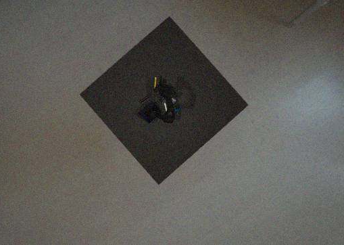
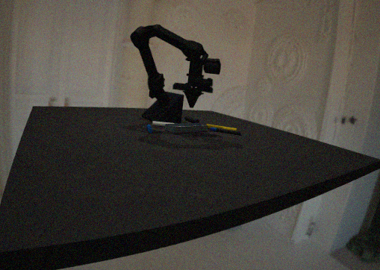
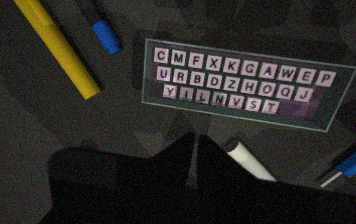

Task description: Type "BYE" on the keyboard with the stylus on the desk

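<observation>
The keyboard is a glassy dark panel with pale letter keys. B is in its middle row, Y starts the bottom row and E is near the right of the top row. My gripper is almost closed, with a thin gap between the fingertips and nothing in it. It hangs above the table; in the wrist view its tips are just below the keyboard's near edge. A white pen-like stick lies right of the tips. I cannot tell which stick is the stylus.
A yellow stick and a dark stick with a blue end lie left of the keyboard in the wrist view. A blue tool lies lower right. A dark object lies by the arm's base.
</observation>
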Available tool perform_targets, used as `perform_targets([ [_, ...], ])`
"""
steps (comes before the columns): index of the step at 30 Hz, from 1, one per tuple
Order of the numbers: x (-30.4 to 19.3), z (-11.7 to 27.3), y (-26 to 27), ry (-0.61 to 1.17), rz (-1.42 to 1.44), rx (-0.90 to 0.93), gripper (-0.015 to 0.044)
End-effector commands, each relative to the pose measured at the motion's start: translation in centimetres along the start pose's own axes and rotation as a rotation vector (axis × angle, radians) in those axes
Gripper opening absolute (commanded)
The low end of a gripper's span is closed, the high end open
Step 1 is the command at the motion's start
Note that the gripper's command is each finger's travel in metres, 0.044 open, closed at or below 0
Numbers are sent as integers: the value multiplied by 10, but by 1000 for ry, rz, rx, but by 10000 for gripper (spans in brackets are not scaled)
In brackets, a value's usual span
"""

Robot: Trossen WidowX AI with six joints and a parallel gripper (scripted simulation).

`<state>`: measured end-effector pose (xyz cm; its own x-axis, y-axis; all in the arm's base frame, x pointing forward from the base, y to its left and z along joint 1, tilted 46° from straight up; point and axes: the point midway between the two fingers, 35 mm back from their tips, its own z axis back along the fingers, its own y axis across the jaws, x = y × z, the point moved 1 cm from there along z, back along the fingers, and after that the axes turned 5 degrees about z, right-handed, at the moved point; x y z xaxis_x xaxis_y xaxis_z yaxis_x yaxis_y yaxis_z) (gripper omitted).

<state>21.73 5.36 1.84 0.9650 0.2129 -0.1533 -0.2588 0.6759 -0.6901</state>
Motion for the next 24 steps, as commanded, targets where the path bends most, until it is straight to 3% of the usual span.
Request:
perform_targets([
  [1,1,0,-2,5,-5,1,79],
  [4,7,-3,-29,78,-69,22,150],
  [16,-18,-30,-182,432,-397,145,150],
  [24,-29,-34,-202,498,-460,157,150],
])
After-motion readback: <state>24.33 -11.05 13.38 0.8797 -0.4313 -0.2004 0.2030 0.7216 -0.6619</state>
